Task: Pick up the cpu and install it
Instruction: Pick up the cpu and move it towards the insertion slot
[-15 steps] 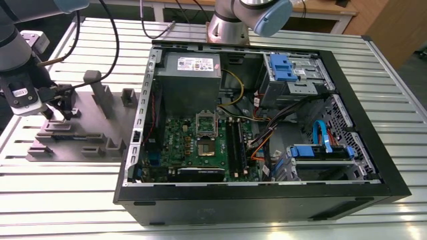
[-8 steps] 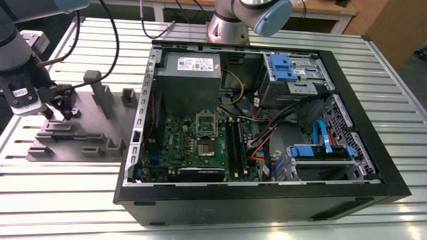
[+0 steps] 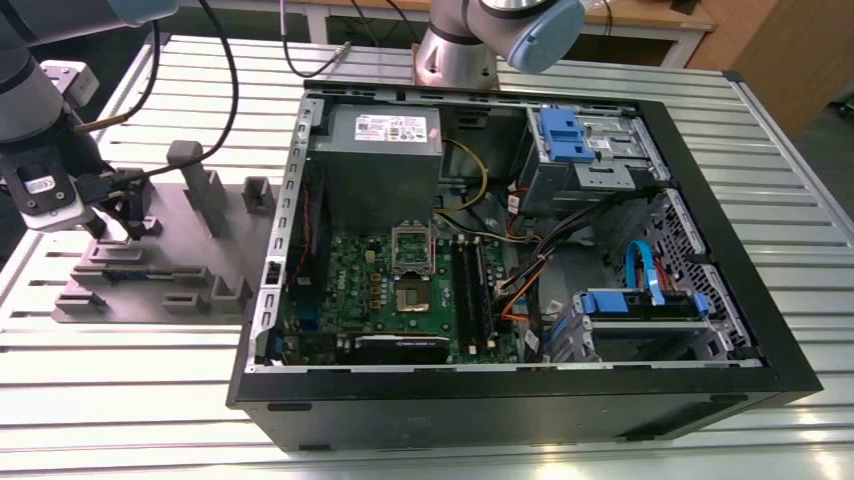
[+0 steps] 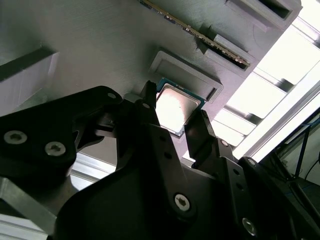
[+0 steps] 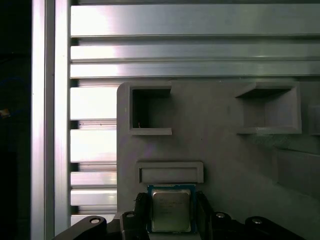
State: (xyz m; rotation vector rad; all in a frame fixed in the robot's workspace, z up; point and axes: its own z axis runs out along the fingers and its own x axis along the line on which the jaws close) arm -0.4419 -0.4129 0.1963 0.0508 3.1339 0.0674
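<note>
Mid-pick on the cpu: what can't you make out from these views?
- First wrist view: the body of the gripper covers one edge of the cpu.
- Exterior view: the gripper blocks the cpu and its seat on the fixture plate.
- Exterior view: the motherboard socket is too small to tell whether it is empty.
- Both wrist views: the cpu's underside lies hidden against the plate.

- The place looks like a robotics lab or an assembly test cell.
- The table (image 3: pixel 134 400) is built of slotted aluminium profiles, and the base of a grey robot arm (image 3: pixel 457 55) rises from its far side.
- An open desktop computer case (image 3: pixel 747 385) lies on its side on the table, with its motherboard (image 3: pixel 387 290) and wiring bare.
- Beside the case sits a grey fixture plate (image 3: pixel 160 290) with moulded pockets and posts for parts.
- A wooden-topped desk (image 3: pixel 641 14) stands behind.
</note>
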